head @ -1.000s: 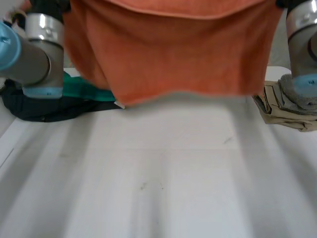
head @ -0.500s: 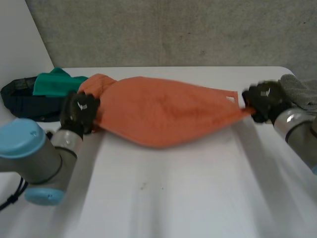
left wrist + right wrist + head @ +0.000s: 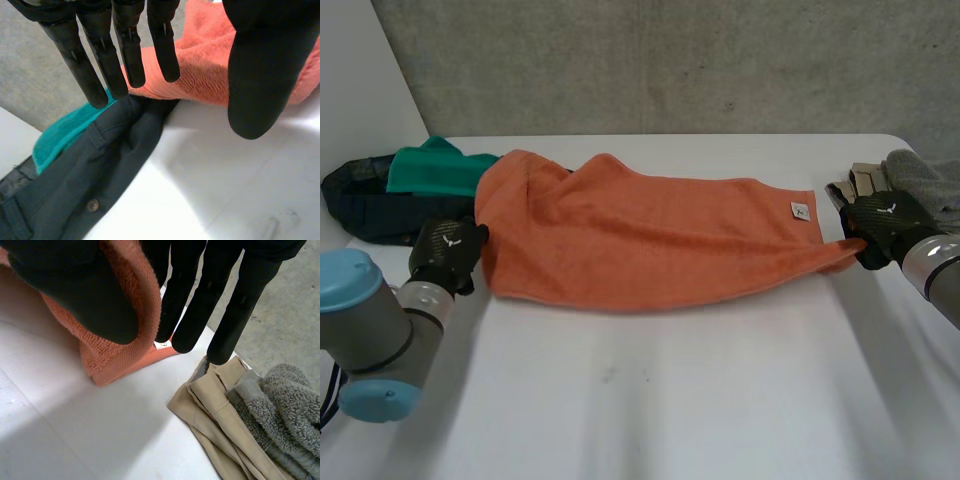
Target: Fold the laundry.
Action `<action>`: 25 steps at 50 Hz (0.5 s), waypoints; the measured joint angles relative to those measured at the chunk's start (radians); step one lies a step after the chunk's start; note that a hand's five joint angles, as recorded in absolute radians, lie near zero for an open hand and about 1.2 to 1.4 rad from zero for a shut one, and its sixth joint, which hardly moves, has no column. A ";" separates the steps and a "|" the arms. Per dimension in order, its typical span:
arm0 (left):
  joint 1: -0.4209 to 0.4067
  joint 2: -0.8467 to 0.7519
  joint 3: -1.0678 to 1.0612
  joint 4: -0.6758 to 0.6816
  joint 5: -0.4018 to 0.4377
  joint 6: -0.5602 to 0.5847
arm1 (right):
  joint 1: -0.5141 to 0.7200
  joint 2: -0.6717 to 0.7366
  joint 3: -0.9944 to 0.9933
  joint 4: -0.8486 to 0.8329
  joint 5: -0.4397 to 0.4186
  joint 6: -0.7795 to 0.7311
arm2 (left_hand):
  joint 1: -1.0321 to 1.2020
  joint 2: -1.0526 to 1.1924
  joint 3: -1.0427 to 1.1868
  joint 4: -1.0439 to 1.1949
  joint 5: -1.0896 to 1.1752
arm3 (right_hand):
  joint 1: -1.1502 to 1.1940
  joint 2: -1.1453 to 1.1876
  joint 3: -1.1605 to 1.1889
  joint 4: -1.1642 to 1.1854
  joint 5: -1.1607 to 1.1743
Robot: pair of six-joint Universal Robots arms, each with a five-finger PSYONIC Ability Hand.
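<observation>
Head view: the orange towel (image 3: 650,240) lies opened out across the middle of the white counter (image 3: 650,400). It is one layer as far as I can tell, rumpled at its upper-left end, with a small label near its right end. The left hand (image 3: 445,255) sits just beside the towel's left edge. The right hand (image 3: 880,225) is at the towel's right corner. A green cloth (image 3: 435,165) and a dark garment (image 3: 365,200) are piled at the upper left. Beige trousers (image 3: 860,182) and a grey fleece (image 3: 920,180) lie at the far right.

Left wrist view: the fingers (image 3: 127,50) are straight and spread from the thumb, grasping nothing. The towel's edge lies just past the fingertips, and the dark garment is beneath them.

Right wrist view: the towel's corner (image 3: 125,330) passes between the thumb (image 3: 75,285) and the fingers, apparently pinched there. The beige trousers and grey fleece lie just beyond.

By my reading the towel is only spread out. No fold has been made yet, and the other pieces look untouched.
</observation>
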State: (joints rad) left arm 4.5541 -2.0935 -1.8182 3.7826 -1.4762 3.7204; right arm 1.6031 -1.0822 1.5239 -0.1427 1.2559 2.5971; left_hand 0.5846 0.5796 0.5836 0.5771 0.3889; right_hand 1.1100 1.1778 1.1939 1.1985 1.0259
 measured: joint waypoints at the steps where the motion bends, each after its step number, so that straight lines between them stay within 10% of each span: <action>1: 0.001 0.002 0.000 -0.004 0.004 -0.004 | 0.000 0.000 0.000 0.000 0.000 0.000 | 0.000 0.000 0.000 0.000 0.000 | 0.000 0.000 0.000 0.000 0.000; 25: 0.032 -0.013 0.086 -0.168 0.169 -0.189 | -0.030 0.019 -0.046 -0.003 -0.001 -0.004 | 0.000 0.000 0.000 0.000 0.003 | 0.000 0.000 0.000 0.000 0.000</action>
State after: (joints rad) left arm 4.5862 -2.1068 -1.7322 3.6147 -1.3072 3.5314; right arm 1.5732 -1.0629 1.4775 -0.1457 1.2545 2.5928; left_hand 0.5846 0.5796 0.5836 0.5769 0.3919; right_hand 1.1100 1.1778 1.1939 1.1985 1.0260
